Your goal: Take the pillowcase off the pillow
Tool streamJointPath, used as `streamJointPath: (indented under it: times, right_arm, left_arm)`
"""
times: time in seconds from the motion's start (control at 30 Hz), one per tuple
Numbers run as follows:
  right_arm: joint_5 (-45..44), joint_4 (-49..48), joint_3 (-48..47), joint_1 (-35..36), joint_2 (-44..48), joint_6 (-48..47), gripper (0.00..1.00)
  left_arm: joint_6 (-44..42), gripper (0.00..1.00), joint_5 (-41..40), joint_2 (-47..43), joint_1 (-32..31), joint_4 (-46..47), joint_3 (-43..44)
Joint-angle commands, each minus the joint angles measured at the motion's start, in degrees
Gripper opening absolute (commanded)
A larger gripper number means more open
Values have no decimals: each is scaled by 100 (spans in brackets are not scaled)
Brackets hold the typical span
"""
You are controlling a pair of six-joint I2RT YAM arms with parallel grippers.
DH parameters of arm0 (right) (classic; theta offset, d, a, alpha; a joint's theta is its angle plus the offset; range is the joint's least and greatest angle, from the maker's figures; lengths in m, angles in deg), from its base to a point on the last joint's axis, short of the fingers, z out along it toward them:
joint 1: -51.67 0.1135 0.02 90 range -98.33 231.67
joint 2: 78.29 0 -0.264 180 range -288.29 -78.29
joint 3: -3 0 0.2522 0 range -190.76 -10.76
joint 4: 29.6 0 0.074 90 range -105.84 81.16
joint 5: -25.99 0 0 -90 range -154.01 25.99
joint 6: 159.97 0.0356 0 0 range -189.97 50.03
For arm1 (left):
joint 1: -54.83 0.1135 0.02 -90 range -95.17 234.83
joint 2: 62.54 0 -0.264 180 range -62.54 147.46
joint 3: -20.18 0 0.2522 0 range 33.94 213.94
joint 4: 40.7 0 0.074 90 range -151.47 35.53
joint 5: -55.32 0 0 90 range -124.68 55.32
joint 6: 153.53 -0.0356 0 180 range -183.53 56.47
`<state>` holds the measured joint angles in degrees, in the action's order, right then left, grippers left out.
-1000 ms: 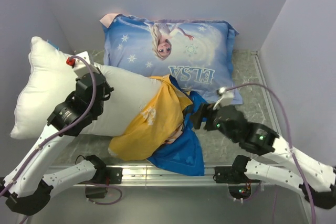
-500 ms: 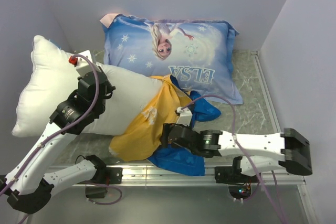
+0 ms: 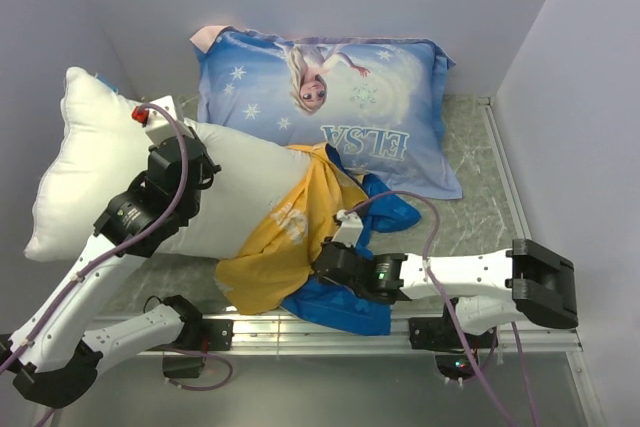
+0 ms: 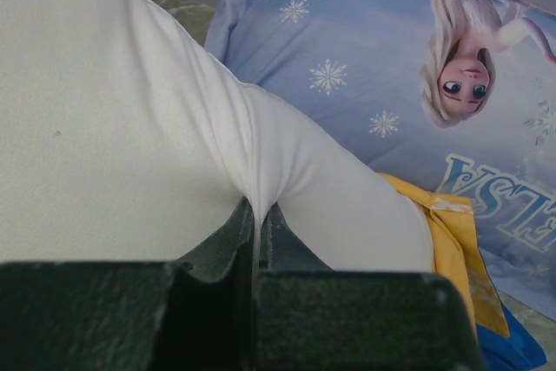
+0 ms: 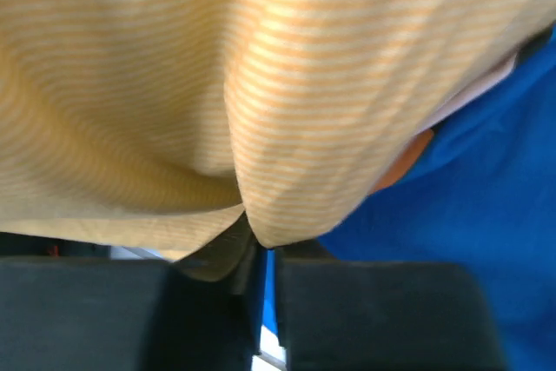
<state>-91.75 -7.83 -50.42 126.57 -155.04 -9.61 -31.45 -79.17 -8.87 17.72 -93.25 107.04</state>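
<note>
Left gripper (image 4: 258,241) pinches pillow (image 4: 104,128), right gripper (image 5: 256,249) pinches pillowcase (image 5: 304,84); I fear its thin fold slipping, pulling toward 4 o'clock.

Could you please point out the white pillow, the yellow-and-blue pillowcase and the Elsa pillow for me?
pillow (image 3: 85,147): top external view, bare white left end.
pillowcase (image 3: 285,222): top external view, its yellow side.
Elsa pillow (image 3: 330,112): top external view, middle of its blue print.

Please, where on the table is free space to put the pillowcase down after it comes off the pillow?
Largest bare patch: the table on the right, between the Elsa pillow, the right wall and the right arm. A thin strip lies between the pillow and the near rail. The centre is crowded by the pillowcase and right gripper.
</note>
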Motion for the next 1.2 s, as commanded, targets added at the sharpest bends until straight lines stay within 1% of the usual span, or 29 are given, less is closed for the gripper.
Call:
streamJointPath:
  times: [0.0, 0.03, 0.07, 0.1, 0.13, 0.2, 0.23, 0.3, 0.33, 0.37, 0.4, 0.43, 0.53, 0.57, 0.67, 0.7, 0.8, 0.97, 1.17]
  right_arm:
    - [-530, 147, 264, -237, 432, 231, 0]
    - [-565, 235, 370, -325, 607, 248, 0]
    - [-583, 454, 476, -457, 1070, 231, 0]
    - [-600, 569, 703, -754, 1353, 222, 0]
    - [-592, 683, 792, -922, 1947, 179, 0]
    - [-556, 1061, 933, -1221, 2539, 12, 0]
    - [-600, 1219, 916, -1449, 3029, -41, 0]
    - [-810, 1825, 681, -1661, 3419, -190, 0]
    - [-907, 2027, 566, -1897, 3682, -243, 0]
    - [-986, 2351, 451, -2073, 3798, -400, 0]
    - [-961, 2476, 233, -2258, 3895, -506, 0]
    - [-917, 2599, 126, -2677, 4070, -751, 0]
    - [-706, 2679, -234, -3295, 4352, -1104, 0]
    - [-671, 2775, -331, -3636, 4370, -1288, 0]
    - [-504, 2890, -718, -4104, 4397, -1605, 0]
    - [-451, 2916, -910, -4367, 4388, -1667, 0]
    - [-416, 3013, -1412, -4789, 4274, -1913, 0]
    - [-398, 3233, -2342, -5204, 3966, -2247, 0]
    - [-327, 3312, -2906, -5406, 3764, -2353, 0]
  left_arm:
    - [-96, 0, -77, -173, -8, 987, 503]
    - [-140, 1, -103, -173, 1, 987, 538]
    - [-201, 1, -121, -164, -7, 987, 634]
    - [-228, 1, -139, -164, -8, 987, 679]
    - [-263, 1, -165, -164, -8, 987, 792]
    - [-360, 0, -209, -138, 10, 996, 916]
    - [-412, 1, -235, -129, 10, 1004, 1047]
    - [-518, 1, -332, -94, 10, 978, 1162]
    - [-544, 1, -367, -102, 19, 978, 1267]
    - [-605, 0, -411, -94, 19, 969, 1294]
    - [-623, 0, -420, -94, 19, 969, 1329]
    - [-658, 1, -438, -94, 28, 961, 1364]
    - [-676, 1, -473, -129, 28, 908, 1444]
    - [-685, 1, -482, -146, 36, 899, 1470]
    - [-720, 1, -491, -190, 45, 855, 1575]
    - [-720, 0, -464, -208, 45, 829, 1610]
    - [-720, 1, -411, -234, 45, 785, 1751]
    - [-659, 1, -218, -278, 45, 688, 1883]
    - [-624, 0, -200, -366, 45, 697, 1708]
